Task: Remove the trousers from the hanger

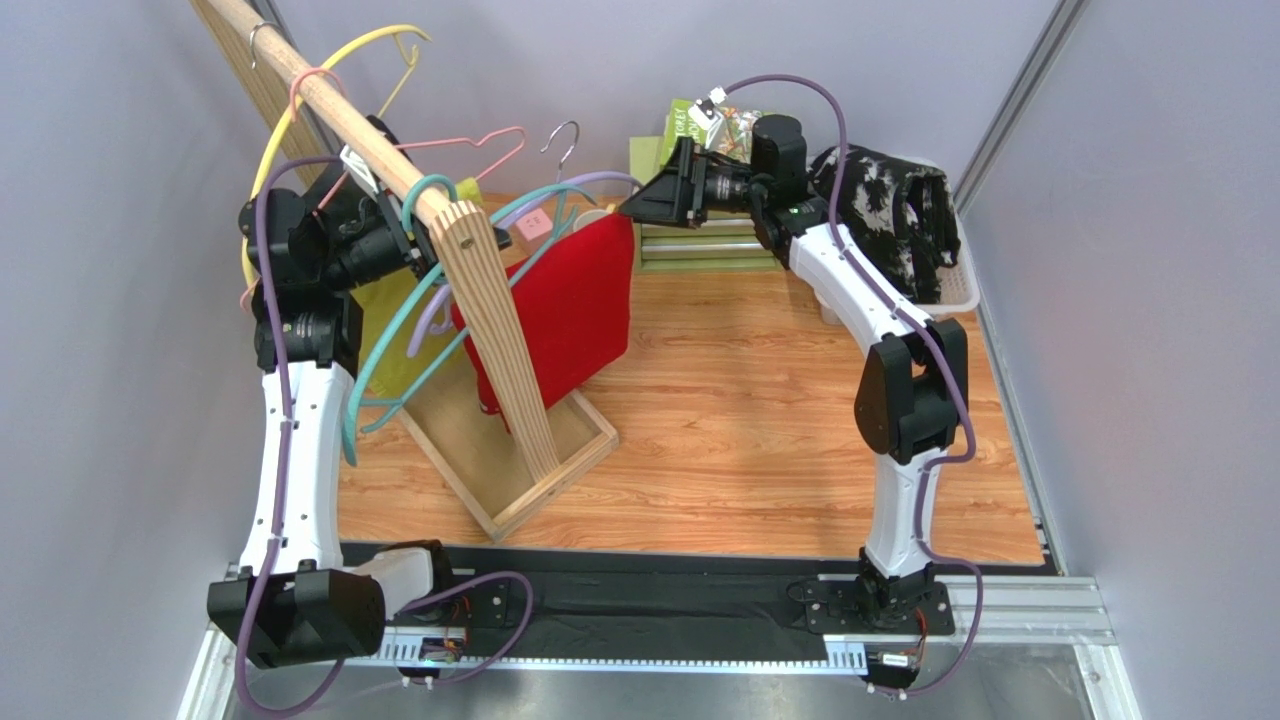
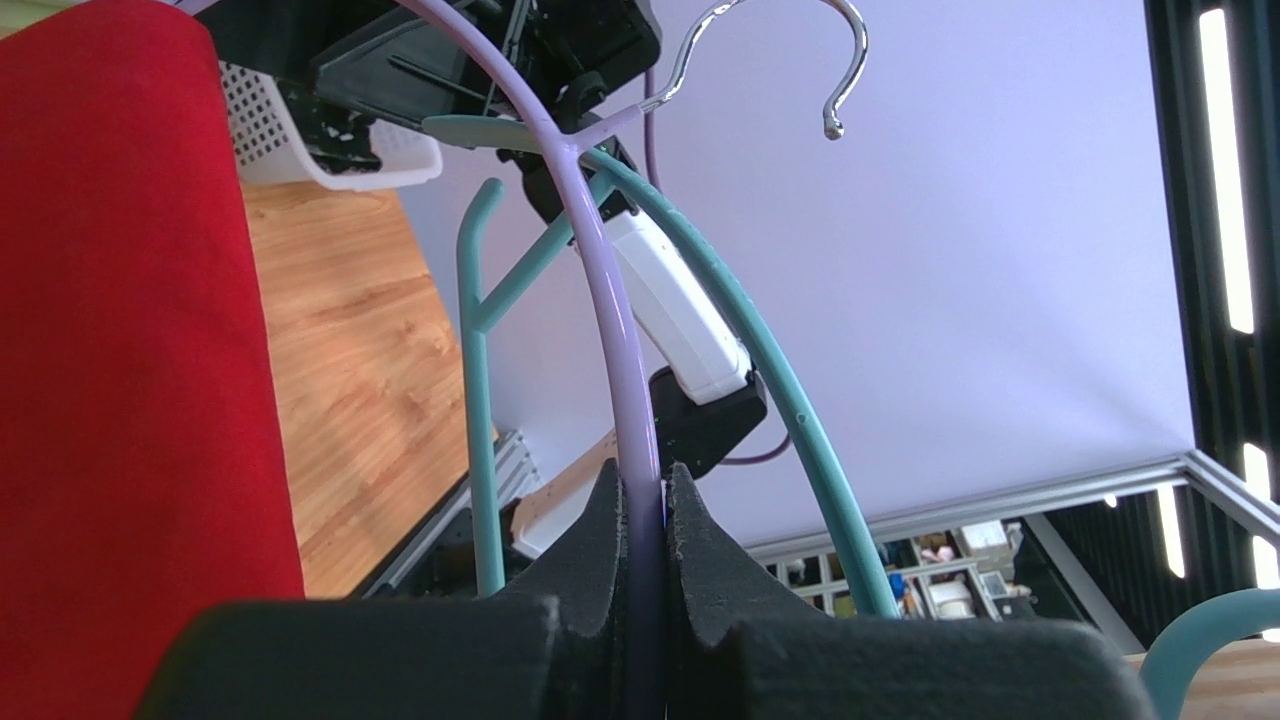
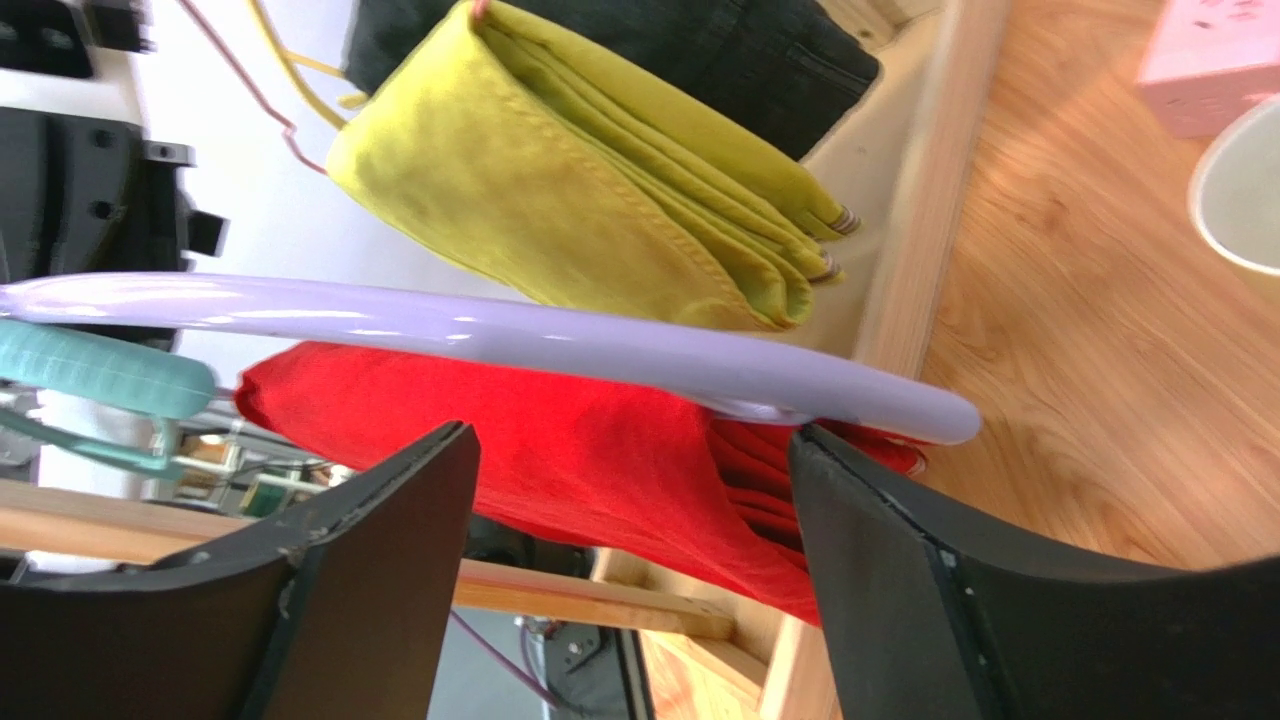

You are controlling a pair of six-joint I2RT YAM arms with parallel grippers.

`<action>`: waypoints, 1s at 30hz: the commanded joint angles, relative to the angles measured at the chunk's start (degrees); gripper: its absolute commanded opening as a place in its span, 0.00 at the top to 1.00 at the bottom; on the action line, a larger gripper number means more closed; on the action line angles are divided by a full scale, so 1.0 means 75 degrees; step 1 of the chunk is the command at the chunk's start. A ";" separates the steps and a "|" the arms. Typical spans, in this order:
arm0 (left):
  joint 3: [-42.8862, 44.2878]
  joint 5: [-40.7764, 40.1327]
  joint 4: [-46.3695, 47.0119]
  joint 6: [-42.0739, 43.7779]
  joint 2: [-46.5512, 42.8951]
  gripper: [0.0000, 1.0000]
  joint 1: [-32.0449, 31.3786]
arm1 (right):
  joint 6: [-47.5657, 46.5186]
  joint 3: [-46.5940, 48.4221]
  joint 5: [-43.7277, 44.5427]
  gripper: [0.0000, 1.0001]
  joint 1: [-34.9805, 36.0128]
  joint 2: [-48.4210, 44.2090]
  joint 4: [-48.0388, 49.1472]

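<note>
The red trousers (image 1: 553,308) hang folded over a lavender hanger (image 1: 601,183) beside the wooden rack. My left gripper (image 1: 394,240) is shut on the hanger; in its wrist view the black pads (image 2: 601,555) clamp the lavender rod (image 2: 624,360), with the red trousers (image 2: 135,375) at the left. My right gripper (image 1: 643,210) is open at the hanger's right end. Its wrist view shows the lavender hanger (image 3: 496,330) and red trousers (image 3: 601,450) just beyond the wide-spread fingers (image 3: 376,555). The black, white-splattered trousers (image 1: 887,210) lie in the white basket (image 1: 962,285).
The slanted wooden rack (image 1: 504,345) stands in a wooden base tray (image 1: 579,458), carrying yellow (image 1: 323,75), pink (image 1: 481,150) and teal (image 1: 361,405) hangers. A yellow-green garment (image 3: 586,180) and a dark one (image 3: 721,45) hang behind. Green items (image 1: 691,128) sit at the back.
</note>
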 commanded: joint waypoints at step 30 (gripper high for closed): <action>0.0528 0.0038 0.1393 -0.1648 0.0115 1.00 -0.0029 | 0.0959 -0.1522 -0.0920 0.31 0.0382 -0.0631 0.2959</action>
